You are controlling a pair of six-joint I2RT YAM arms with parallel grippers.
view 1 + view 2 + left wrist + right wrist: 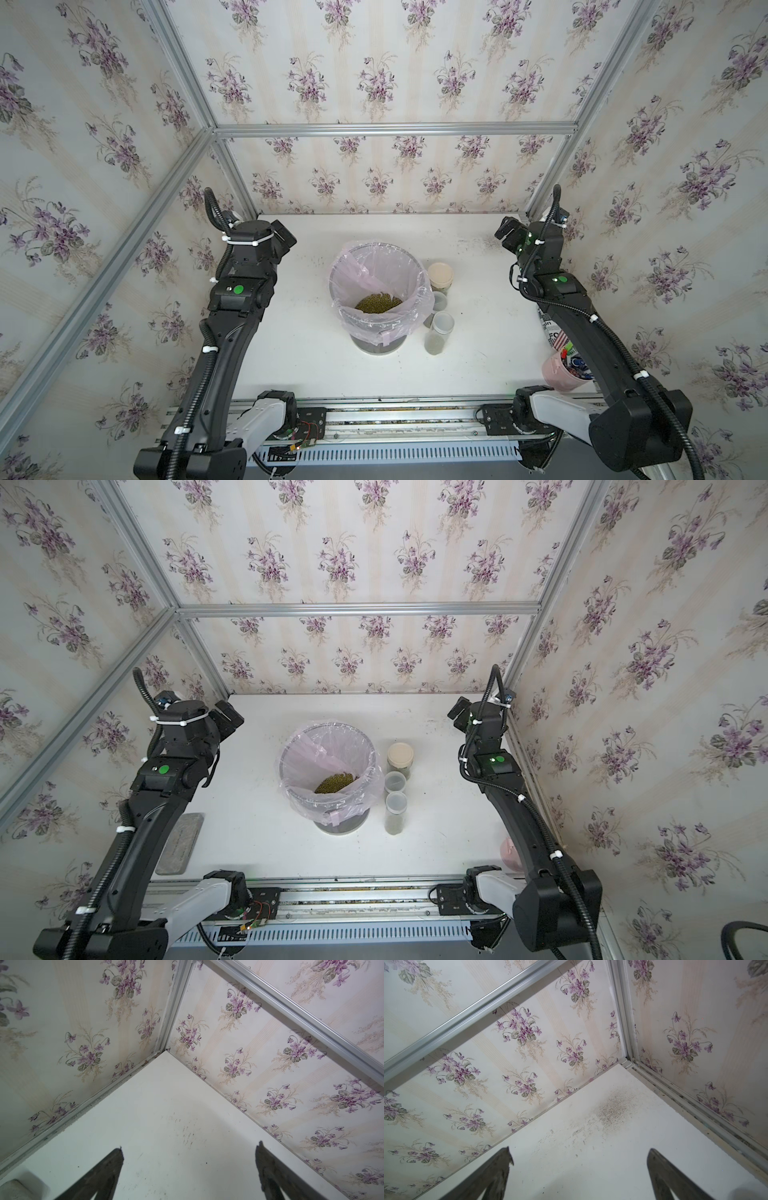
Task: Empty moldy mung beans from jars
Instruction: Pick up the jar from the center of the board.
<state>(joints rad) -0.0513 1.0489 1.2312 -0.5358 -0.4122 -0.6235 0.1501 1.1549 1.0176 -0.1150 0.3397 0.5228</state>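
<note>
- Left wrist view: left jaws spread wide and empty, above the bare white worktop (166, 1105) near a back corner.
- Right wrist view: right jaws spread wide and empty, above a dark speckled stain (612, 1109) near the opposite back corner.
- In both top views, a yellowish-green heap of mung beans (378, 302) (333, 782) lies inside a round grey bin lined with a pink plastic bag (376, 348) (338, 827), mid-worktop.
- Three small clear cylindrical jars (439, 300) (395, 782) stand upright in a row just beside the bin, on its right:
- wide tan-lidded jar (440, 276) farthest back, greenish inside;
- tall whitish-lidded jar (441, 328) nearest, greenish at the bottom.
- Both jaws are well apart from the jars.
</note>
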